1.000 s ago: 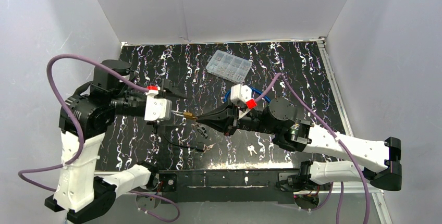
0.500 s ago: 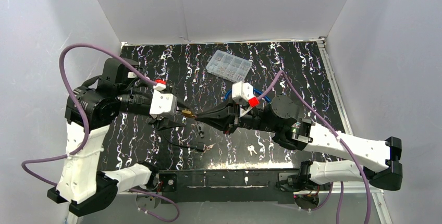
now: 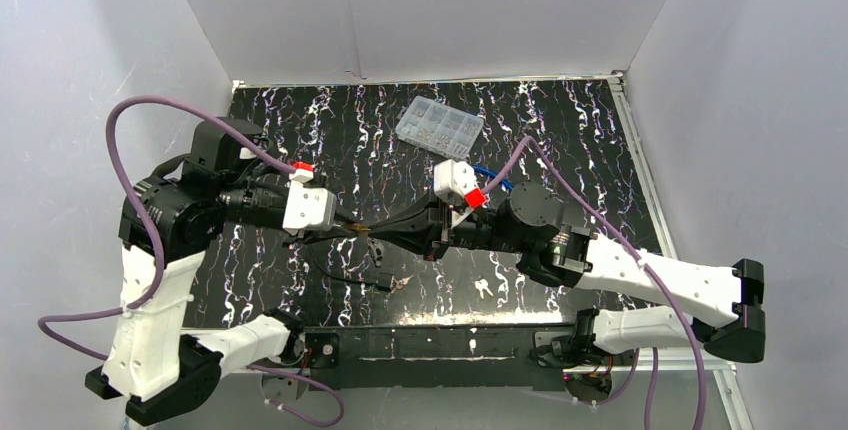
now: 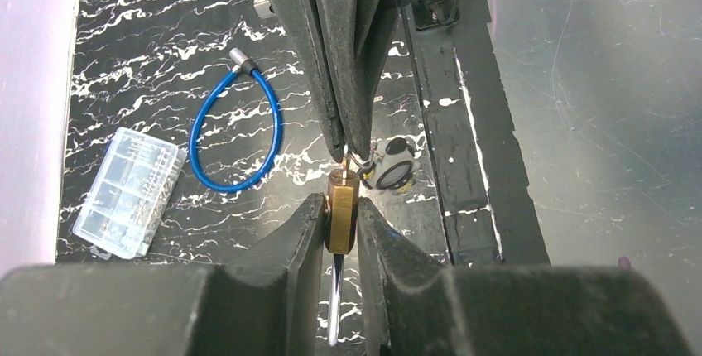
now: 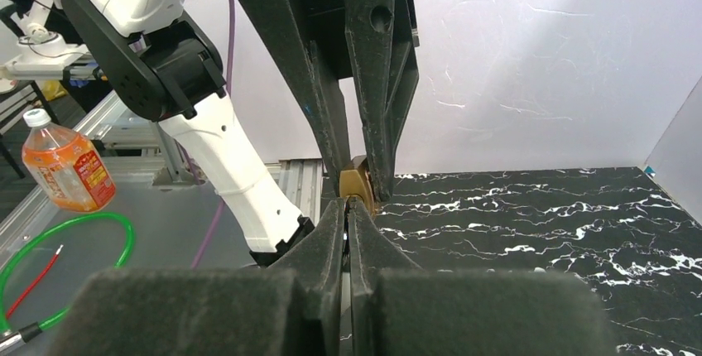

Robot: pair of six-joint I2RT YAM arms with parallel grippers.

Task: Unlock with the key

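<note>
A small brass padlock (image 4: 340,228) hangs above the mat between the two arms, its silver shackle (image 4: 333,310) pointing back along my left fingers. My left gripper (image 4: 339,203) is shut on the padlock's flat sides. From the opposite side, my right gripper (image 5: 348,201) is shut, pinching a thin key (image 4: 345,157) whose tip meets the padlock's end. Most of the key is hidden between the pads. In the top view the padlock (image 3: 358,226) sits where left gripper (image 3: 345,228) and right gripper (image 3: 377,229) meet.
A blue cable loop (image 4: 236,132) and a clear compartment box (image 3: 438,125) lie on the black marbled mat behind. Loose keys (image 3: 484,287) and a small black lock with cable (image 3: 385,280) lie near the front rail. White walls enclose three sides.
My left gripper's jaws have closed from wide apart onto the brass padlock. The left arm shifted slightly, and the right gripper edged left with the key.
</note>
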